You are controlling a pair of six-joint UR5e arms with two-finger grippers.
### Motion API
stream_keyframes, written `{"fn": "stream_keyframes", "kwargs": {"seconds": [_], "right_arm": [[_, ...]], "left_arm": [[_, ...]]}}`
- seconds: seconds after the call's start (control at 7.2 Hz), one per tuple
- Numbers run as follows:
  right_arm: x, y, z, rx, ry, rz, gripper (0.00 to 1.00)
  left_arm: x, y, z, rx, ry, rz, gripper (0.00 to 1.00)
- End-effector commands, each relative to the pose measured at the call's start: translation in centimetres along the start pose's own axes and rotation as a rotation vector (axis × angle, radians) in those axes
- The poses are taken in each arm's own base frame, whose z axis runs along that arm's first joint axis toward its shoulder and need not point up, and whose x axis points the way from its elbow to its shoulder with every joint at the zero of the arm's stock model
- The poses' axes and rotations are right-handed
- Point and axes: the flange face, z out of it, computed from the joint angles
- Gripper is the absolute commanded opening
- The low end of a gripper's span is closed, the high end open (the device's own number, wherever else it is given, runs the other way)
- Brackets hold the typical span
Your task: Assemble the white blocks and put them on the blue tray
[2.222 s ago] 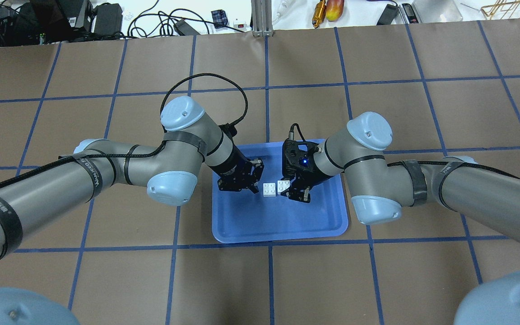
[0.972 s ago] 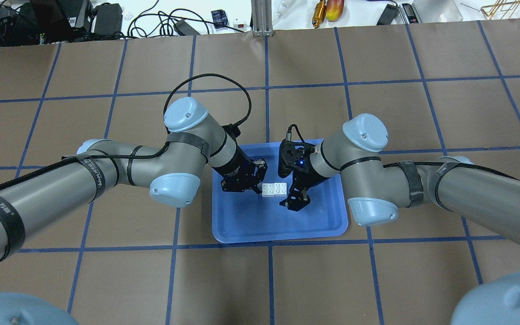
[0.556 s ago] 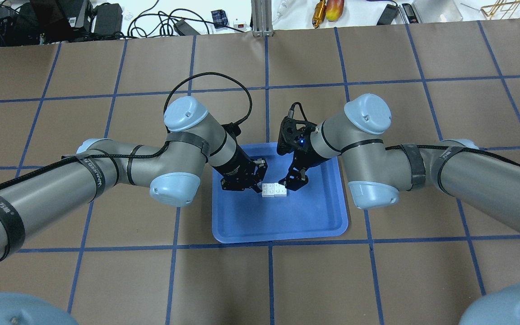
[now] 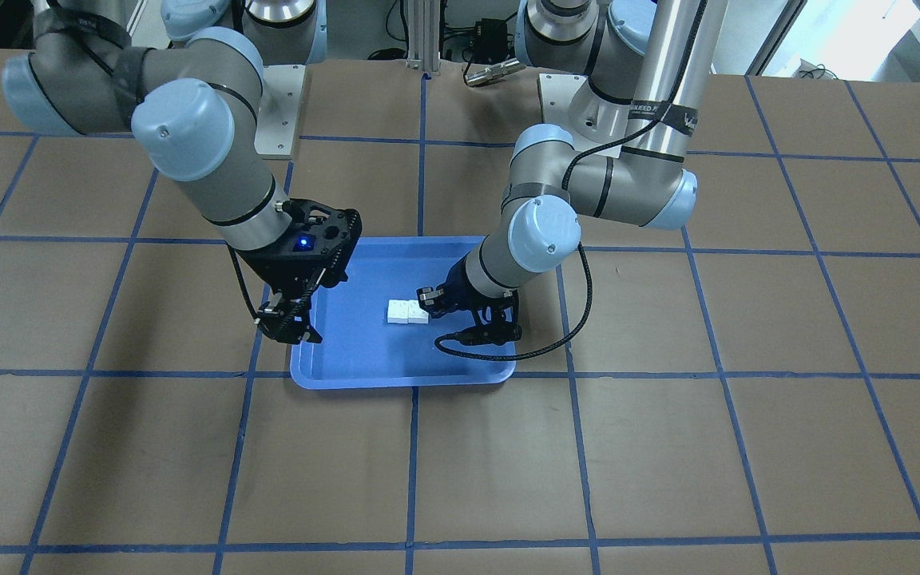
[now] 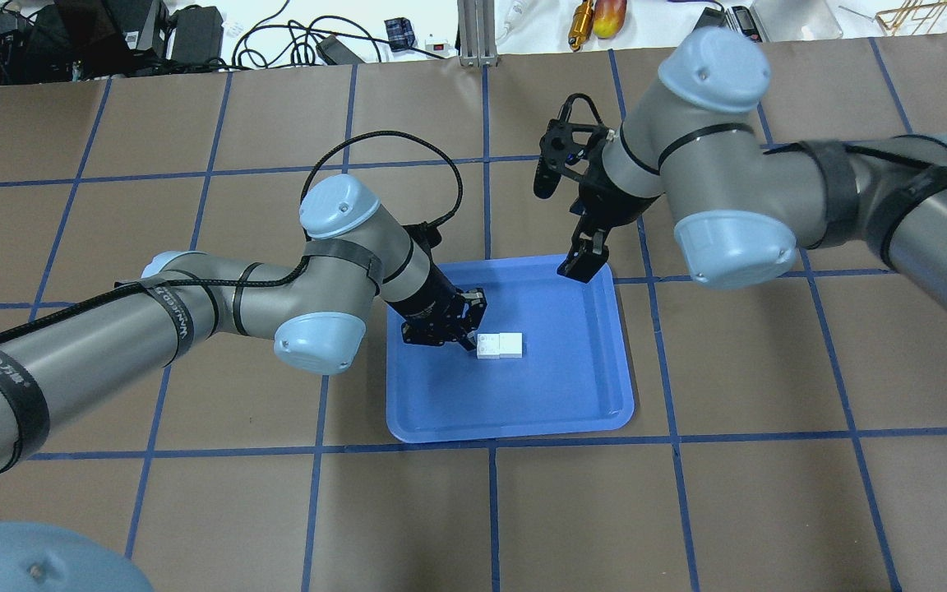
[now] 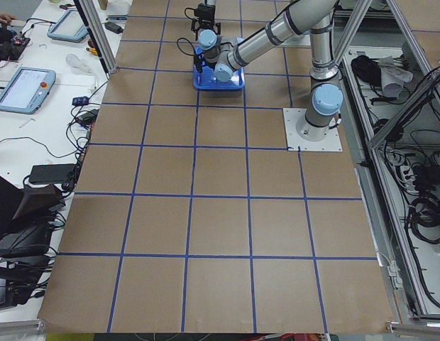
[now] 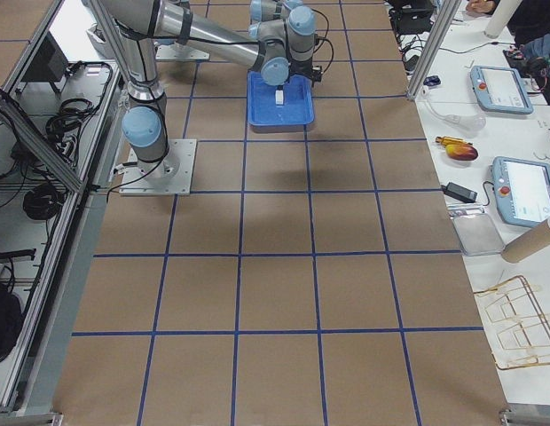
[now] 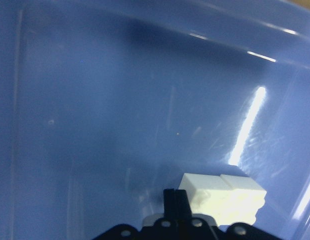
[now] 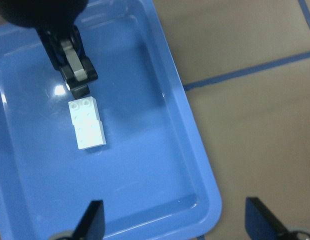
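Observation:
The white blocks [image 5: 500, 345] are joined into one short bar, studs up, lying on the floor of the blue tray [image 5: 523, 395]. The bar also shows in the front view [image 4: 407, 311], the right wrist view [image 9: 87, 123] and the left wrist view [image 8: 222, 197]. My left gripper [image 5: 472, 339] is low in the tray, jaws together, its tip against the bar's left end [image 9: 77, 90]. My right gripper [image 5: 580, 263] is open and empty, raised over the tray's far right corner and apart from the bar; its fingers [image 9: 92, 220] stand wide apart.
The tray [image 4: 348, 351] lies on a brown table marked with a grid of blue tape. Cables, power adapters [image 5: 194, 33] and small tools [image 5: 597, 16] lie beyond the table's far edge. Tablets [image 7: 501, 89] lie on the side bench.
The right gripper pressed its block against the other, let go, then rose and drew back to the tray's far right corner. The joined bar stays put. The left arm has hardly moved.

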Motion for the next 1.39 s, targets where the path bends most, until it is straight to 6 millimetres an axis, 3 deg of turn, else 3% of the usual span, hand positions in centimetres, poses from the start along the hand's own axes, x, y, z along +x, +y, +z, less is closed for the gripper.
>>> {"fn": "stream_keyframes", "kwargs": {"seconds": [0.0, 0.28, 0.42, 0.69, 0.83, 0.97, 1.25], "right_arm": [[2.2, -0.3, -9.7, -0.121, -0.032, 0.045, 1.00], [1.2, -0.7, -17.6, -0.223, 0.001, 0.074, 1.00], [-0.2, -0.8, -19.8, -0.221, -0.005, 0.111, 1.00], [-0.3, 0.0, -19.7, -0.238, -0.002, 0.180, 1.00], [-0.1, 0.2, -19.9, -0.235, 0.022, 0.320, 1.00], [-0.2, 0.0, -19.8, -0.231, 0.041, 0.471, 1.00], [-0.1, -0.1, -19.7, -0.215, 0.080, 0.811, 1.00]], "left_arm": [[0.0, -0.2, 0.3, -0.001, 0.003, -0.003, 0.00], [0.1, 0.0, 0.3, 0.006, 0.010, -0.002, 0.00], [0.4, 0.2, 0.4, 0.004, 0.008, 0.001, 0.00], [0.7, 0.5, 0.4, 0.005, 0.008, 0.006, 0.00], [0.9, 0.4, 0.0, 0.018, 0.013, 0.022, 0.00], [1.3, 0.0, -1.6, 0.063, 0.028, 0.041, 0.00], [2.0, -2.8, -6.3, 0.134, 0.063, 0.030, 0.00]]}}
